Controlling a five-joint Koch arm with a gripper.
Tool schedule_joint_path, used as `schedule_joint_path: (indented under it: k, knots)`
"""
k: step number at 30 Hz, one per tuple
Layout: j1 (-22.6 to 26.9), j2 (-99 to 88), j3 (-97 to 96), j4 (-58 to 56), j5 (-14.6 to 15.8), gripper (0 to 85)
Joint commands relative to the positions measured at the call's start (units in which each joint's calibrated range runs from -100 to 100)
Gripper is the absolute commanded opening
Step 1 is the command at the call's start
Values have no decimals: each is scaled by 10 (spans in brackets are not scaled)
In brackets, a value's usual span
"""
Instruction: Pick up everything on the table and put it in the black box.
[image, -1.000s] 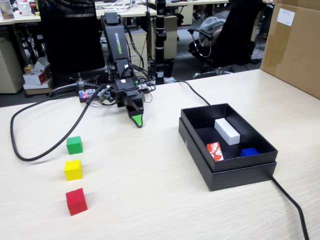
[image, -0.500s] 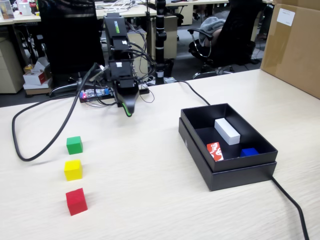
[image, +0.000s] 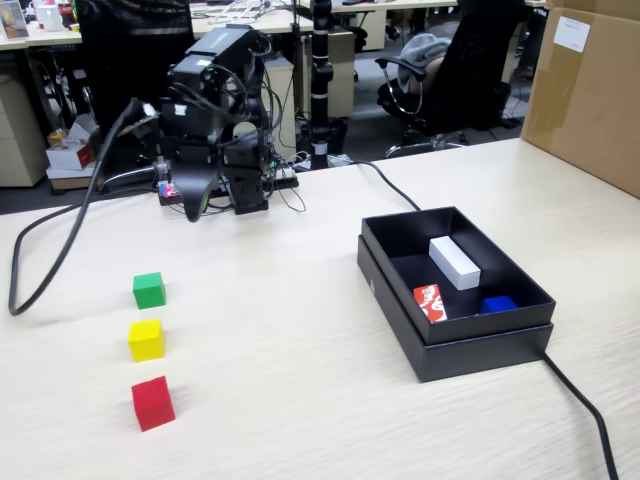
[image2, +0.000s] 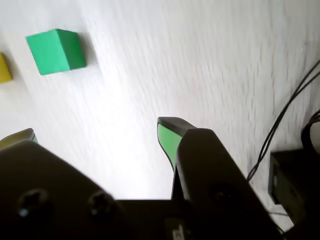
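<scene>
A green cube (image: 149, 290), a yellow cube (image: 146, 340) and a red cube (image: 153, 403) stand in a line on the left of the beige table (image: 290, 400) in the fixed view. The black box (image: 520, 300) sits at the right. My gripper (image: 192, 205) hangs at the back of the table, well behind the green cube. In the wrist view the gripper (image2: 97, 132) is open and empty, its green-padded fingers (image2: 167, 137) wide apart over bare table. The green cube (image2: 55, 50) lies ahead at upper left, and the yellow cube's edge (image2: 4, 67) shows at the left border.
Inside the box lie a long white block (image: 455, 262), a red block with white print (image: 430, 302) and a blue piece (image: 497, 304). A brown carton (image: 590, 90) stands at the back right. Black cables (image: 60, 250) run across the left and from the box to the front right.
</scene>
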Motion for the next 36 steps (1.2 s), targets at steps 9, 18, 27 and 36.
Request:
schedule_joint_path:
  k: [9, 18, 27, 36]
  knots:
    - [-33, 397, 296, -2, -16, 472]
    - [-31, 489, 310, 2, -24, 475]
    - [-11, 544, 315, 30, -27, 473]
    - [-9, 572, 325, 41, -29, 447]
